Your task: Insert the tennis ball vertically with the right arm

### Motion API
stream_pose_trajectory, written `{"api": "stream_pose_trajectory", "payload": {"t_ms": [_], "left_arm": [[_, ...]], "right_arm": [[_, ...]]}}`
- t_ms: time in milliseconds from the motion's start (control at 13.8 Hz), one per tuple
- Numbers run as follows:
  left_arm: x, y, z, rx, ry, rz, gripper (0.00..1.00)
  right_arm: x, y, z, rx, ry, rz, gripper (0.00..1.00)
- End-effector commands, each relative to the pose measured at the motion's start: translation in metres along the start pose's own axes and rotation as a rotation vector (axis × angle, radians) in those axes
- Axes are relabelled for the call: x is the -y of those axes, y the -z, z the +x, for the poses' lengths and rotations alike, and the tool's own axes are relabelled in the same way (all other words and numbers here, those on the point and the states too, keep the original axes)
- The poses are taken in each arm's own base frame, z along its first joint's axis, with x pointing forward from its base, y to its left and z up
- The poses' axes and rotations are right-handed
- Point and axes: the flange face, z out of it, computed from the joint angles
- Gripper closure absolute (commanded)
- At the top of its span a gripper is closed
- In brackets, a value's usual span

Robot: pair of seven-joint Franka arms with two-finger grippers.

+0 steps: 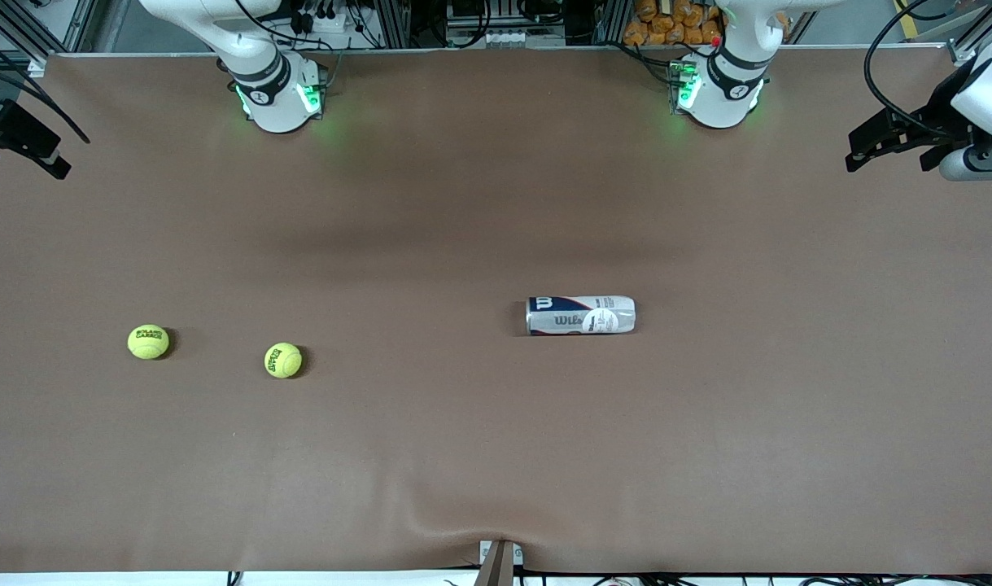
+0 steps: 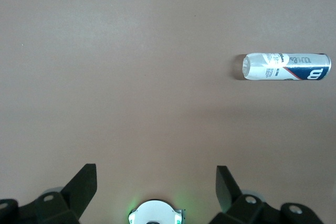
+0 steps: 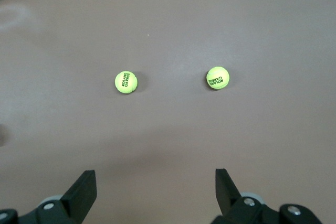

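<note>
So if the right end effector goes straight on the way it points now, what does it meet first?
Probably only the bare table. The open right end effector looks down at the cloth, and the two tennis balls lie farther along, one to each side of its line, though depth is unclear.

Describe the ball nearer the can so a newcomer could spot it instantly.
On the brown table, start at the can lying on its side. Toward the right arm's end sit two yellow tennis balls; the nearer ball is the closer to the can, and slightly closer to the front camera than the other ball.
</note>
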Motion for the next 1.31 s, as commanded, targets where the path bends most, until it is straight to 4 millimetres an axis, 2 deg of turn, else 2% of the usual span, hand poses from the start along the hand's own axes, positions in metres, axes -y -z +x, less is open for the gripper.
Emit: {"api": "stream_pose_trajectory", "payload": {"t_ms": [0,218,363,654,727,872,945,1236], "left_arm": [[0.006,0.006,0.000,-0.001,0.015,0.010,0.00],[0.008,0.007,0.001,-0.003,0.018,0.010,0.00],[0.009,0.008,0.001,-0.004,0.012,0.009,0.00],[0.008,0.012,0.002,-0.014,0.003,-0.004,0.00],[0.006,0.007,0.006,-0.008,-0.001,-0.005,0.00],[-0.006,0.005,0.013,-0.008,-0.027,-0.001,0.00],[-0.019,-0.001,0.023,0.003,-0.052,-0.003,0.00],[-0.086,-0.049,0.057,0.079,-0.168,0.023,0.00]], "right_arm": [[-0.001,0.005,-0.005,-0.004,0.013,-0.003,0.00],[0.004,0.006,-0.006,0.000,0.023,-0.003,0.00],[-0.002,0.003,-0.006,0.009,0.015,-0.005,0.00],[0.001,0.004,-0.007,0.016,0.032,-0.006,0.00],[0.000,0.005,-0.008,0.014,0.032,-0.005,0.00],[0.000,0.005,-0.008,0.016,0.030,-0.006,0.00],[-0.003,0.006,-0.008,0.019,0.026,-0.006,0.00],[-0.004,0.006,-0.009,0.020,0.024,-0.006,0.00]]}}
